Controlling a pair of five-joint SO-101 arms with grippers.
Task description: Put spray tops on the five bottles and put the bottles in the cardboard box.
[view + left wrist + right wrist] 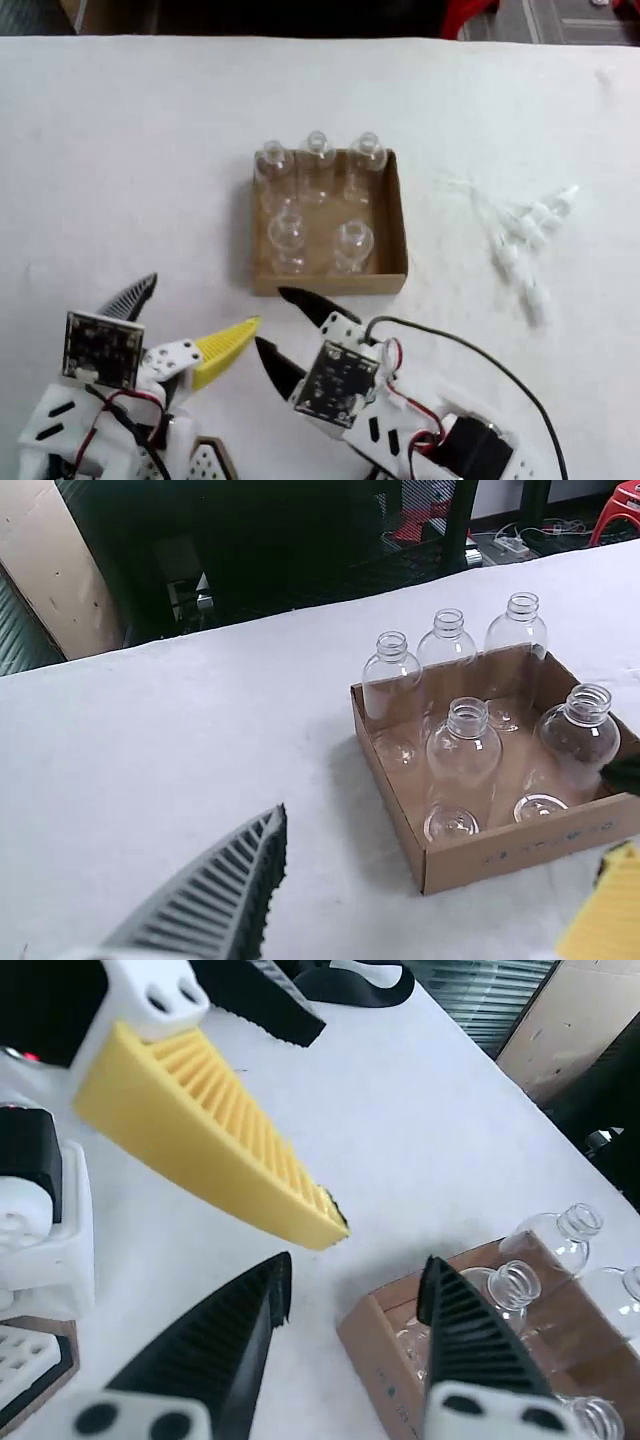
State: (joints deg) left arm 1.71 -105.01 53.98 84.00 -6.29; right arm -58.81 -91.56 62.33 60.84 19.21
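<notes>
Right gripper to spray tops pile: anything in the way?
Nothing visible lies between the black-fingered right gripper and the clear plastic spray tops, but the near corner of the brown cardboard box sits close to that line.

"What do the things sit on?"
"A white worktop [130, 140]. It looks soft, like cloth."
"What is behind it?"
"It is dark back there. A brown board [40, 580] stands at one side."
"And on the floor?"
"The floor [570, 20] is grey. There is a red thing [622, 498], and a white plug strip [508, 546] with wires."
</notes>
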